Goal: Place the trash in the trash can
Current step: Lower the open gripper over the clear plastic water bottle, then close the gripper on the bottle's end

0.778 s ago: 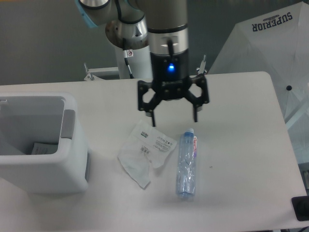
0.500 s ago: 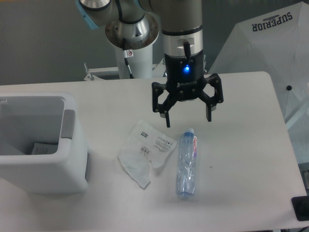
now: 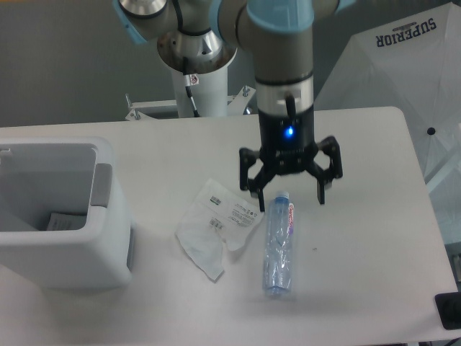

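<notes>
While the bin (image 3: 61,216) stands at the left of the bench (image 3: 360,216), the bag (image 3: 218,225) lies flat mid-bench; the bottle (image 3: 279,245) lies just right of it, cap away; the hand (image 3: 290,203) hangs spread over the cap.

Even, soft overhead light, faint shadows, slightly grainy and blurred.

White table (image 3: 374,166), grey wall (image 3: 65,65), white umbrella (image 3: 403,65).
</notes>
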### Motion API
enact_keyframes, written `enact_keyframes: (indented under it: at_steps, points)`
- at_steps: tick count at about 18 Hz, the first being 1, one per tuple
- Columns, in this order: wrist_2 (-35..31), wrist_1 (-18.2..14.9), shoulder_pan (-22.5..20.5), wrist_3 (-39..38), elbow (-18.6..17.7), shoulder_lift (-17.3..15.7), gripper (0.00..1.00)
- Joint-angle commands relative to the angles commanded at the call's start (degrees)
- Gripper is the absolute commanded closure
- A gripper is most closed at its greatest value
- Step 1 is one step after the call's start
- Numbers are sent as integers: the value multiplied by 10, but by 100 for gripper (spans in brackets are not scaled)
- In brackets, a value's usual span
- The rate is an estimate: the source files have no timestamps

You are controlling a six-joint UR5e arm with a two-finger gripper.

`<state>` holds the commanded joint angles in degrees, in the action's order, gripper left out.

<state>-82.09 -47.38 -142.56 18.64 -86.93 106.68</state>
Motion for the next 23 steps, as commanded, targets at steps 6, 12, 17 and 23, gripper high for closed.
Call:
enact_keyframes:
  at_steps: [6,12,17,23]
  points:
    - [-2,2,0,39,18,73,0]
    - [-3,-1,1,122,10,120,0]
    - [-7,0,2,140,8,158,0]
    - [-22,1,13,180,11,189,0]
